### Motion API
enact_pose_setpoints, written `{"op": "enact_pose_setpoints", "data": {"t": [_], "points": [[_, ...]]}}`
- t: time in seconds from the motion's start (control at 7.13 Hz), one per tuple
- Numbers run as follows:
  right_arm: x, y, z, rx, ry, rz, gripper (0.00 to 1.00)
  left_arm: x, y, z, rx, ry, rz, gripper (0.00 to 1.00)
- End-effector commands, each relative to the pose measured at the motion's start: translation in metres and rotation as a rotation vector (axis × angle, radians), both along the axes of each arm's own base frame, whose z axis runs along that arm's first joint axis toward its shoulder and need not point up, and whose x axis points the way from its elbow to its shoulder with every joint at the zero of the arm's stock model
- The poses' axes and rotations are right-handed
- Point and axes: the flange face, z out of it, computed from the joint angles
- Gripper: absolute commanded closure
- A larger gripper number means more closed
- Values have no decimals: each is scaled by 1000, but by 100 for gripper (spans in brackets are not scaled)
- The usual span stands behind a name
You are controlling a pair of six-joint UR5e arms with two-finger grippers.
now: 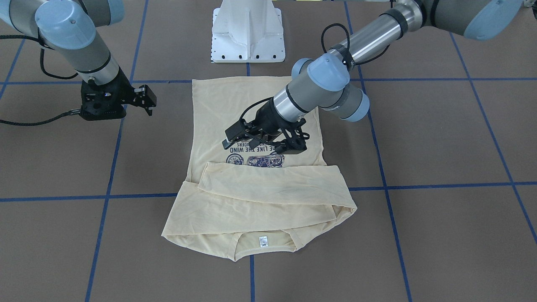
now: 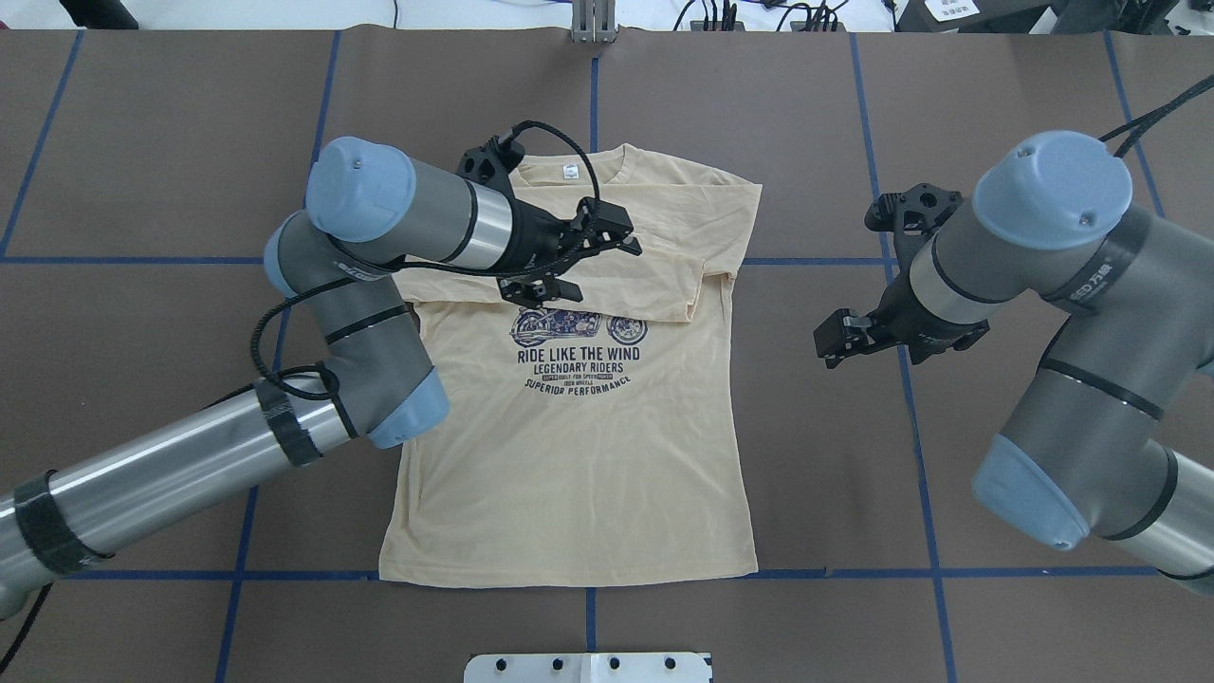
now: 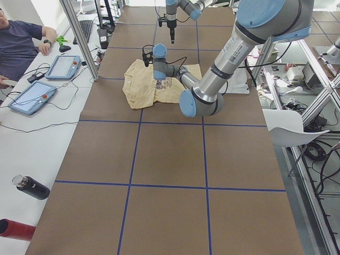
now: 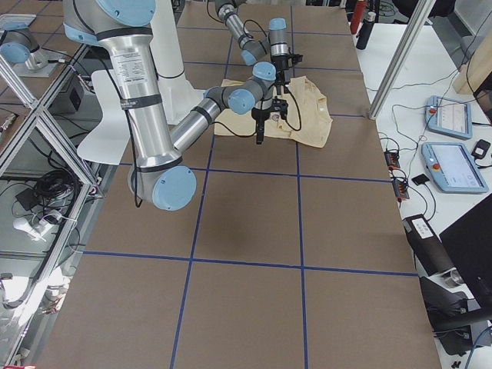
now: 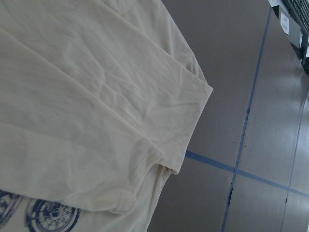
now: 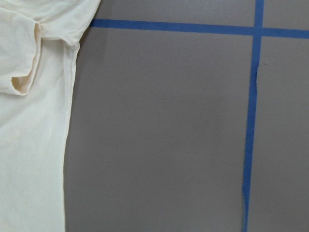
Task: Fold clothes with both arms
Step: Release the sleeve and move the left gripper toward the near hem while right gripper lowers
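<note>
A cream shirt lies face up in the middle of the table, its navy print showing and its neck label at the edge away from the robot. The folding looks partly done. Both sleeves appear to be laid across the chest, one over the other, though the layers are hard to separate. The body below the print is flat and not yet folded.

The left gripper hovers over the chest beside the sleeves, fingers spread and holding nothing. The right gripper hangs over bare table, clear of the shirt's side. Whether its fingers are apart or together cannot be told from here.

Judging by this, the lengthwise and crosswise folds of the body remain.
</note>
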Motion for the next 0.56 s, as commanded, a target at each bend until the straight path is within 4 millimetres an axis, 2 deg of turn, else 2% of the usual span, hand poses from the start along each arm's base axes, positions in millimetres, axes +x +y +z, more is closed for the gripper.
{"op": "enact_pose_setpoints", "data": {"t": [0.0, 0.14, 0.28, 0.42], "points": [[-41, 42, -9, -43, -52, 24, 0, -72, 36, 13, -31, -81, 5, 0], [-70, 71, -13, -45, -46, 3, 0, -101, 61, 18, -57, -121, 0, 0], [-98, 104, -17, -66, -58, 12, 0, -119, 77, 12, -12, -145, 10, 0], [-115, 125, -20, -63, -75, 16, 0, -135, 91, 25, -3, -175, 17, 0]]}}
